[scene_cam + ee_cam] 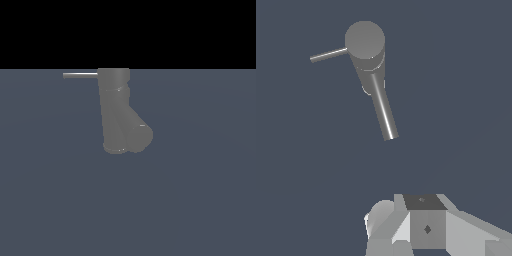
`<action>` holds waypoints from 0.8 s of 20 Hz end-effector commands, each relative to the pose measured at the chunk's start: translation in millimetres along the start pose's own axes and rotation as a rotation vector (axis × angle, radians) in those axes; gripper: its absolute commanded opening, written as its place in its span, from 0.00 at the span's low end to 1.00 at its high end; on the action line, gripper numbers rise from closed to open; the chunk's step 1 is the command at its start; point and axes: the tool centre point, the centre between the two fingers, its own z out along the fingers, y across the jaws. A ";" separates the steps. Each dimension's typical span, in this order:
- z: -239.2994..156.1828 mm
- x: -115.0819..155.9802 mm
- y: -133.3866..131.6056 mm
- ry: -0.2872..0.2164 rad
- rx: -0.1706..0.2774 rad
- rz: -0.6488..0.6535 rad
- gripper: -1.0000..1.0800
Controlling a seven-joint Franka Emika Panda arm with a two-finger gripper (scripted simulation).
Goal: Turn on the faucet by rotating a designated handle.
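One faucet [118,112], handle [80,75] untouched: we judge the approach step in hand. Our gripper [426,227] sits well apart, finger state indiscernible; next, reach the rod's tip.

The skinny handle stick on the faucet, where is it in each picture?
Exterior view: the handle sticks out sideways from the faucet's top, toward the exterior view's left.
Wrist view: the handle pokes out beside the faucet's round flat top, seen from above.
Shared landmark: the thick angled spout, which points away from the handle's side in both.
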 end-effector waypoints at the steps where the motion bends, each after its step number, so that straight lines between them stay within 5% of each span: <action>1: 0.0 0.0 0.0 0.000 0.000 0.000 0.00; 16: 0.2 6.6 8.5 -0.012 0.015 0.033 0.00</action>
